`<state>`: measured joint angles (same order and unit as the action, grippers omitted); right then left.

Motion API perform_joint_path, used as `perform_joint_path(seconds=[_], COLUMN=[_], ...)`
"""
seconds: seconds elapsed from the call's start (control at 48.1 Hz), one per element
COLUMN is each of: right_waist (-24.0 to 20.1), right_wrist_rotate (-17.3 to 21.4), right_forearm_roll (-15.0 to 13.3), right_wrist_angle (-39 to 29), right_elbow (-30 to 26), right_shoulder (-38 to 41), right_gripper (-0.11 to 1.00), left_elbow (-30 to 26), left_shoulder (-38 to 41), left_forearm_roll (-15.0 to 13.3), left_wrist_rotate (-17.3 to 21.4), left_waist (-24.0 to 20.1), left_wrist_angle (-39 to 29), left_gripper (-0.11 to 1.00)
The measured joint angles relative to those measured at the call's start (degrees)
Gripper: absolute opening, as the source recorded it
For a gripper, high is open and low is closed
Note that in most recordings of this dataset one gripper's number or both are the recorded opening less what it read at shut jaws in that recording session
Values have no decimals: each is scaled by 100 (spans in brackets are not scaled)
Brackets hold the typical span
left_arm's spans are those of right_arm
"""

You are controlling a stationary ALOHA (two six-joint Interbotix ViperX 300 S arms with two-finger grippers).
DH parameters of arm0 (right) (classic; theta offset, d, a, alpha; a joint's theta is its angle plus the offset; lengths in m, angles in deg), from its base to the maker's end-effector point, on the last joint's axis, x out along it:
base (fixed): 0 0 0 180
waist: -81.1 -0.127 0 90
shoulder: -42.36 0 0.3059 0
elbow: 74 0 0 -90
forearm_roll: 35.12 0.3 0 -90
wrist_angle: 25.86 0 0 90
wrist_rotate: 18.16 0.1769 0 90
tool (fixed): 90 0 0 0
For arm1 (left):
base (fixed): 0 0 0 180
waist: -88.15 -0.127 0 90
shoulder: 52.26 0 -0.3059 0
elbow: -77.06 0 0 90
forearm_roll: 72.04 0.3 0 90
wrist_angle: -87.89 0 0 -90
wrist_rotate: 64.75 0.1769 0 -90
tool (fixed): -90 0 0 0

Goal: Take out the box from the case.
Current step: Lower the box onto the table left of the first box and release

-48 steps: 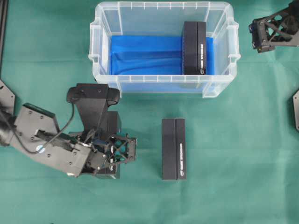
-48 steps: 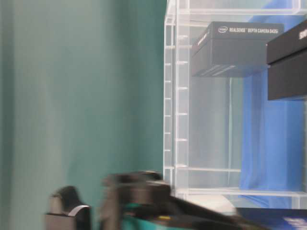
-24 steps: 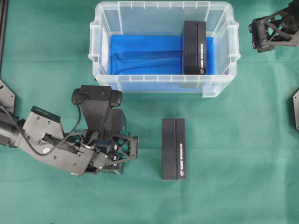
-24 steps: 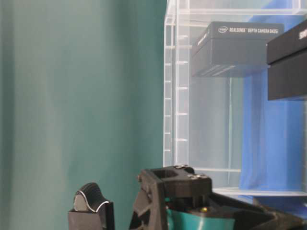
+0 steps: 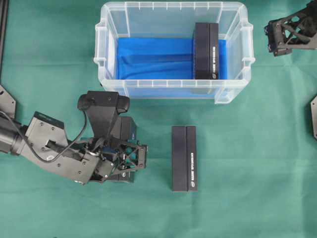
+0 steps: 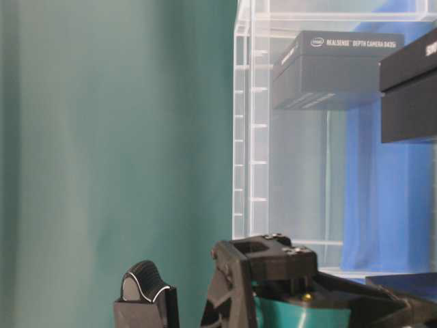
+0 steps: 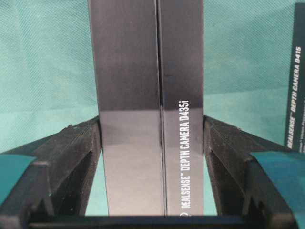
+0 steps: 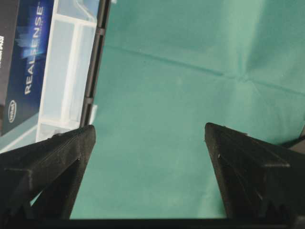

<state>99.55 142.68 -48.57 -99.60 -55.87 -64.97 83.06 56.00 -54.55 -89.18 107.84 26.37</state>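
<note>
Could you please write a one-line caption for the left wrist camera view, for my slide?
Left gripper fingers flank a black RealSense D435i box lying on the green cloth.

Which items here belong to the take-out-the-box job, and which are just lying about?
Job: case; box in the case; box between the left gripper fingers, on the cloth; box beside it, already out.
Lying about: blue cloth; green table cover.

Printed "REALSENSE DEPTH CAMERA D435i" along black box [image 7: 152, 95] between end effector fingers; same wording on box in case [image 6: 338, 68].
</note>
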Motion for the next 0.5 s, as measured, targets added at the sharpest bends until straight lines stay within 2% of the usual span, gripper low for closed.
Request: perform_joint_path(seconds=[0.062,0.125,0.499], right_waist=[0,9,0], right_wrist_rotate=[9,0,0], right_forearm_roll=[0,0,0], right_wrist_angle=[0,9,0], right_elbow=[9,9,9], right_shoulder=[0,0,0], right_gripper=[94,94,94], left_elbow=[0,0,0], left_shoulder=[-9,0,-79], left_forearm_roll=[0,0,-44], left_wrist_rotate=[0,18,18], left_waist=[0,0,0], left_wrist_angle=[9,0,18], left_gripper=[90,98,98])
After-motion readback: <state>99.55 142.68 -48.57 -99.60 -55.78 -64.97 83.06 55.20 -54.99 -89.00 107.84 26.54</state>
